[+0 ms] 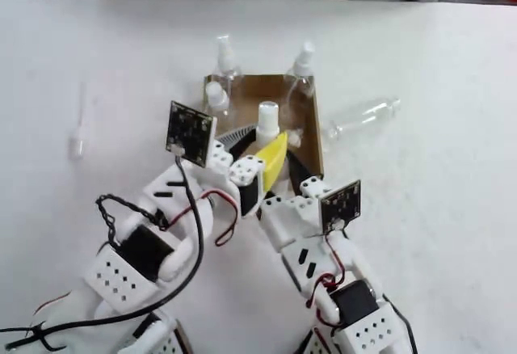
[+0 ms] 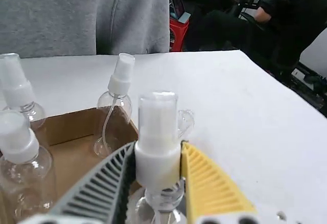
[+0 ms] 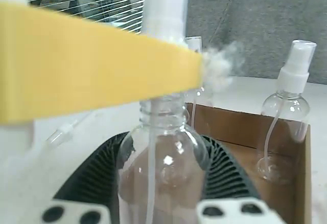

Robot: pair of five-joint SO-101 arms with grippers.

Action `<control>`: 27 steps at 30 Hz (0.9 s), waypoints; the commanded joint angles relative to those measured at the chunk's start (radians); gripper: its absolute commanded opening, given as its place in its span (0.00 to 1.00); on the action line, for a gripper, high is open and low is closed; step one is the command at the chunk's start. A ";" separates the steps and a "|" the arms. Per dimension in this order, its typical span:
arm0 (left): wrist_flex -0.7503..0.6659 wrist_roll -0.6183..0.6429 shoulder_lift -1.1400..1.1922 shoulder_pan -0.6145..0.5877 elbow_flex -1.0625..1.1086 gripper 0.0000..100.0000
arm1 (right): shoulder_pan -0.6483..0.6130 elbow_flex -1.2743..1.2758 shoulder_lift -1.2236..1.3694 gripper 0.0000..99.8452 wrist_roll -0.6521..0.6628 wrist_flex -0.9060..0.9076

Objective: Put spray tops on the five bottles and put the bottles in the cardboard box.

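The high view takes in the whole white desk (image 1: 420, 233) and the cardboard box (image 1: 311, 128) at its middle, with both arms bent forward and meeting over the box's near edge. It also shows 3 capped bottles (image 1: 226, 59) standing at the box's far end. An uncapped bottle (image 1: 363, 115) lies on its side beside the box, and a loose spray top (image 1: 77, 137) lies well apart on the other side.

The right wrist view shows the right pincer (image 3: 163, 168) with its black fingers pressed around the clear held bottle (image 3: 163, 152), which stands upright.

The left wrist view shows the left pincer (image 2: 158, 157) — 1 grey finger, 1 yellow — pinching the white spray top (image 2: 157, 127) seated on that bottle's neck.
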 commanded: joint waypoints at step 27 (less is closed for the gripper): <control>-0.219 -0.175 -0.364 0.116 0.387 0.02 | -0.001 0.012 -0.013 0.01 -0.002 0.041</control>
